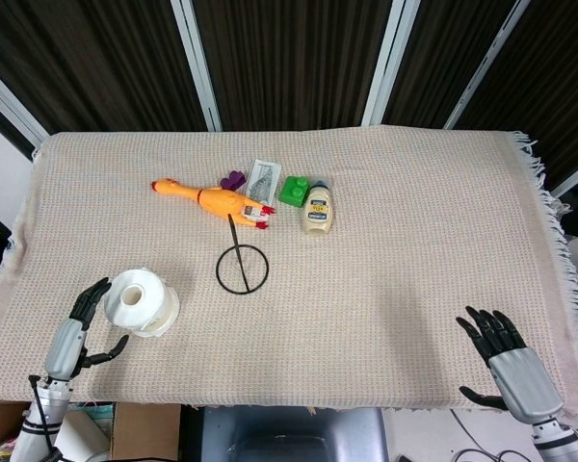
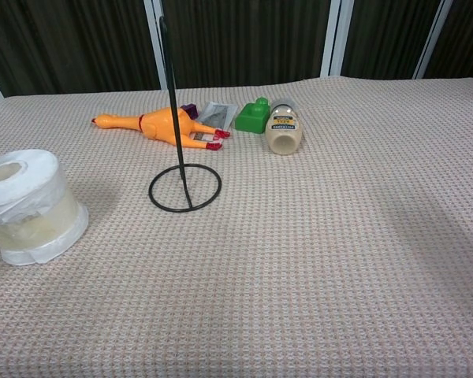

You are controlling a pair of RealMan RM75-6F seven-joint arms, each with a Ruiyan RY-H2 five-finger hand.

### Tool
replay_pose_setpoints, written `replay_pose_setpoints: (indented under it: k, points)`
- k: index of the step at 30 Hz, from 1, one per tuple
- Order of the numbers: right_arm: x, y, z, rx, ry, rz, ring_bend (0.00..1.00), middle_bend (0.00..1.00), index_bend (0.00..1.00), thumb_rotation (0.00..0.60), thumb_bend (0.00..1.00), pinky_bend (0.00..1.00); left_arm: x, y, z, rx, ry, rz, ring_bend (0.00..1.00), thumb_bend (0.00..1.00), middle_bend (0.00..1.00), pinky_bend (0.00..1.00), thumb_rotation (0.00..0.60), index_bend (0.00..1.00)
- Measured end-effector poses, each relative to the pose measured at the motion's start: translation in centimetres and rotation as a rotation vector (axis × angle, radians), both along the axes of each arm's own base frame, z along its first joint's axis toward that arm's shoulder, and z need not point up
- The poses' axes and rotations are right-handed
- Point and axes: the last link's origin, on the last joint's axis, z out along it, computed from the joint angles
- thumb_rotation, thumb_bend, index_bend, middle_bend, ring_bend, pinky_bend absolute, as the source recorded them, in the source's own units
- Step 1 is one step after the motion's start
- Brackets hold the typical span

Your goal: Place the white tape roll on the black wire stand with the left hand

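Observation:
The white tape roll [image 1: 140,300] lies flat on the woven cloth at the front left, its hole facing up; the chest view shows the roll [image 2: 25,206] at the far left. The black wire stand [image 1: 242,266] is a ring base with an upright rod, just right of the roll and behind it; the stand [image 2: 184,187] rises to just below the chest view's top edge. My left hand [image 1: 79,332] hovers open right beside the roll's left edge, fingers spread, apart from it. My right hand [image 1: 509,364] hangs open at the front right corner, holding nothing.
Behind the stand lie a rubber chicken [image 1: 215,201], a small purple piece [image 1: 234,179], a grey packet [image 1: 263,176], a green block [image 1: 293,190] and a mayonnaise bottle [image 1: 318,208] on its side. The cloth [image 1: 414,241] covers the table to its fringed right edge.

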Motion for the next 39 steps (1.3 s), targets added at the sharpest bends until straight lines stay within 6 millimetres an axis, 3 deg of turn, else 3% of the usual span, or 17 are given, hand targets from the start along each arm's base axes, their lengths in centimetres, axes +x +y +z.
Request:
replay_pose_setpoints:
  k: [9,15,18,20,22,24,27,30,39]
  points:
    - [0.0,0.0,0.2,-0.008,-0.006,-0.002,0.0,0.0,0.0,0.6,0.05,0.0,-0.2,1.3,-1.9,-0.069,-0.072,0.054,0.0,0.32,0.0,0.0,0.6,0.0]
    - [0.1,-0.1,0.4,-0.013,-0.011,-0.001,0.0,0.0,0.0,0.6,0.05,0.0,0.0,3.2,-3.0,-0.119,-0.165,0.105,0.0,0.31,0.0,0.0,0.6,0.0]
    - [0.1,-0.1,0.5,-0.018,-0.016,-0.001,0.0,0.0,0.0,0.6,0.05,0.0,0.2,4.1,-3.5,-0.133,-0.183,0.12,0.0,0.31,0.0,0.11,0.6,0.0]
    - [0.1,-0.1,0.6,-0.02,-0.018,0.0,0.0,0.0,0.0,0.6,0.05,0.0,0.2,4.5,-3.8,-0.151,-0.181,0.127,0.07,0.33,0.01,0.26,0.6,0.0]
    - [0.1,0.0,0.6,-0.019,-0.019,0.001,0.0,0.0,0.0,0.6,0.05,0.0,0.4,4.8,-4.1,-0.173,-0.181,0.131,0.27,0.38,0.17,0.5,0.6,0.05]
    - [0.1,0.0,0.6,-0.02,-0.021,0.003,0.0,0.0,0.0,0.6,0.05,0.0,0.6,5.0,-4.1,-0.176,-0.198,0.137,0.5,0.49,0.47,0.77,0.6,0.31]
    - [0.1,0.0,0.8,-0.022,-0.025,0.005,0.0,0.0,0.0,0.6,0.05,0.0,1.1,5.3,-4.0,-0.163,-0.235,0.149,0.74,0.69,0.74,0.97,0.6,0.61]
    - [0.1,0.1,0.9,-0.024,-0.03,0.007,0.0,0.0,0.0,0.6,0.05,0.0,1.6,5.4,-3.7,-0.141,-0.28,0.159,0.84,0.82,0.85,1.0,0.6,0.7]
    - [0.2,0.4,1.2,-0.021,-0.042,0.017,0.0,0.0,0.0,0.6,0.05,0.0,3.9,5.5,0.4,0.082,-0.401,0.059,0.87,0.85,0.88,1.0,0.6,0.71]
